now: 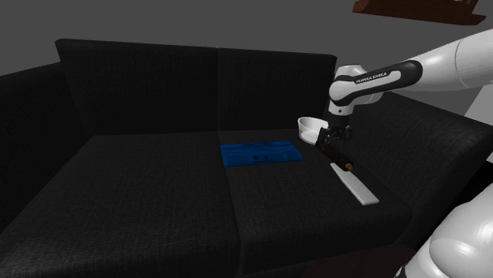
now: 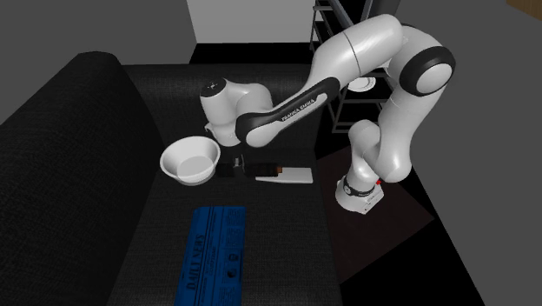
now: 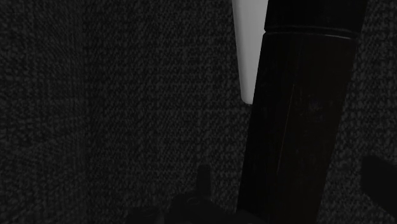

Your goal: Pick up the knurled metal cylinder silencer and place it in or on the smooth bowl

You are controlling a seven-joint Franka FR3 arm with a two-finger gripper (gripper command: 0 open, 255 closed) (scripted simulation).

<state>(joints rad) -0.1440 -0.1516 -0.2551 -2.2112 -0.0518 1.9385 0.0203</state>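
The silencer is a dark cylinder (image 1: 344,164) with a brownish end, lying on the black sofa seat with one end over a flat white slab (image 1: 355,188). In the second exterior view the cylinder (image 2: 269,171) lies between the gripper and the slab (image 2: 294,177). The smooth white bowl (image 1: 310,124) (image 2: 189,161) stands upright on the seat just beyond the hand. My gripper (image 1: 335,150) (image 2: 236,164) hangs low over the cylinder's far half. In the wrist view the gripper (image 3: 289,197) is open, and the cylinder (image 3: 299,114) runs between its fingers, which stand clear of it.
A blue flat book (image 1: 260,152) (image 2: 211,256) lies on the seat's middle. The sofa's backrest (image 1: 197,87) rises behind and its armrest (image 1: 442,134) runs beside the arm. A dark shelf frame (image 2: 334,52) stands near the robot's base (image 2: 358,196).
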